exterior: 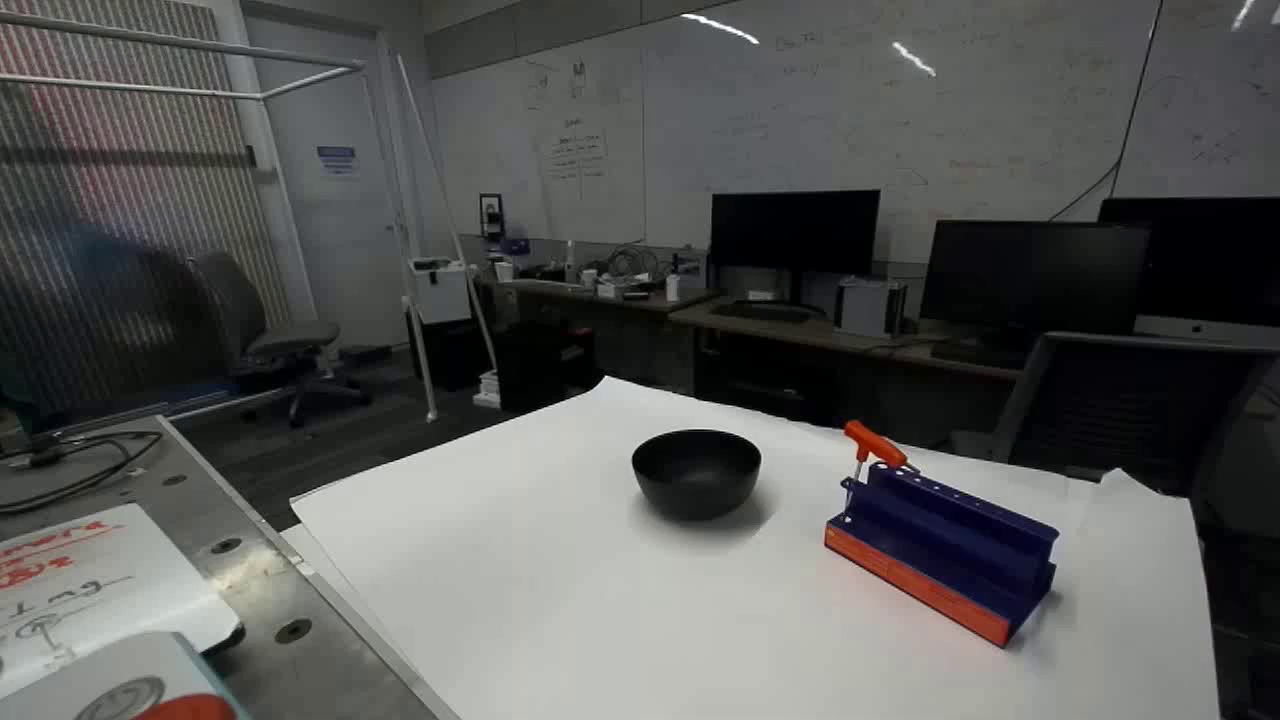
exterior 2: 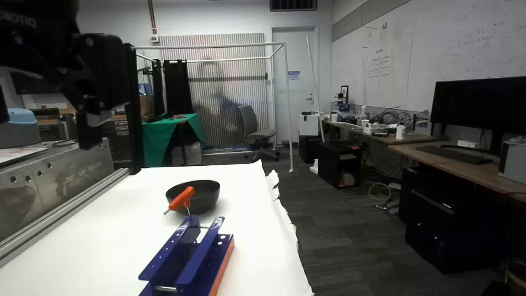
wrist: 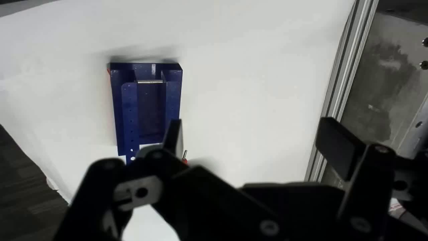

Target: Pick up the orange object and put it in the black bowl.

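Observation:
The orange object is a T-handled tool with a slim orange-red handle (exterior: 876,444) and a thin metal shaft. It stands upright in the end of the blue ridged block (exterior: 940,550), handle on top. The handle also shows in an exterior view (exterior 2: 181,199). In the wrist view only its metal tip and a bit of red (wrist: 185,161) show beside a finger. The black bowl (exterior: 697,485) stands upright near the block and shows in an exterior view (exterior 2: 207,195); it is not visible in the wrist view. My gripper (wrist: 255,140) is wide open, with nothing between its fingers, above the table.
A white sheet (exterior: 560,600) covers the table under bowl and block. A metal rail (wrist: 334,93) runs along one side, also in an exterior view (exterior 2: 78,209). The blue block (wrist: 128,113) lies near a finger in the wrist view. An office chair (exterior: 1150,430) stands behind the table.

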